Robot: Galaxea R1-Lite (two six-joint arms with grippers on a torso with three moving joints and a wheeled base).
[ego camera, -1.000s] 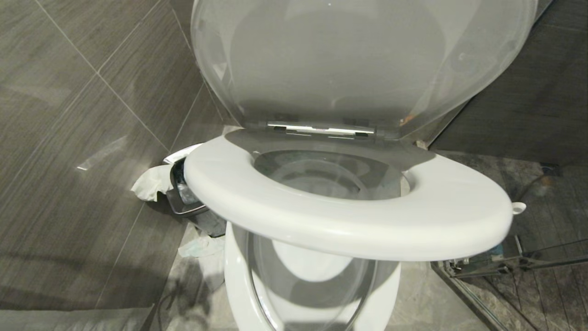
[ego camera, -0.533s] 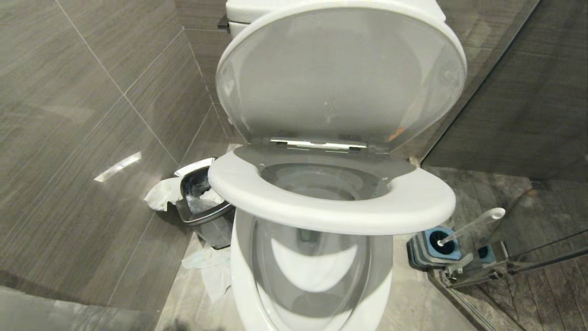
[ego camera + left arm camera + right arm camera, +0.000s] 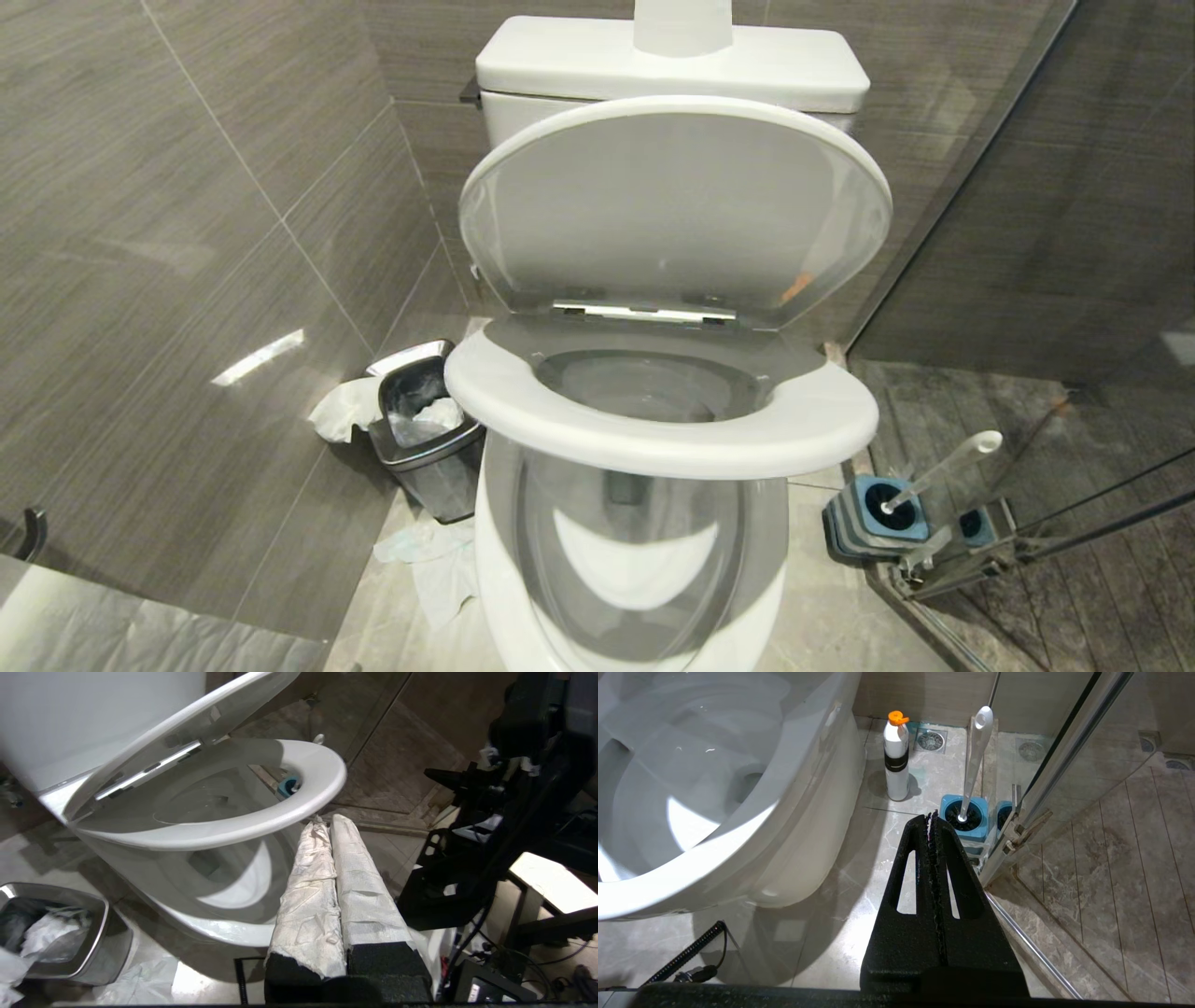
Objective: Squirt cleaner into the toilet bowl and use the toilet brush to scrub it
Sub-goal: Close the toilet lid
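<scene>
I see the toilet brush (image 3: 976,760) standing in its blue holder (image 3: 964,816) on the floor, just past my right tool (image 3: 933,816), w/ its long slim white handle pointing up and leaning a bit. Right tool is pinched tight, holding nothing; left tool (image 3: 325,821), wrapped in white cloth, is pinched tight too, beside the toilet bowl (image 3: 644,523). Bowl is shiny, white, oval; the right arm is nearer the brush.

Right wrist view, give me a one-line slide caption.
Shut right gripper hangs near the toilet bowl, facing the toilet brush in its blue holder.
</scene>
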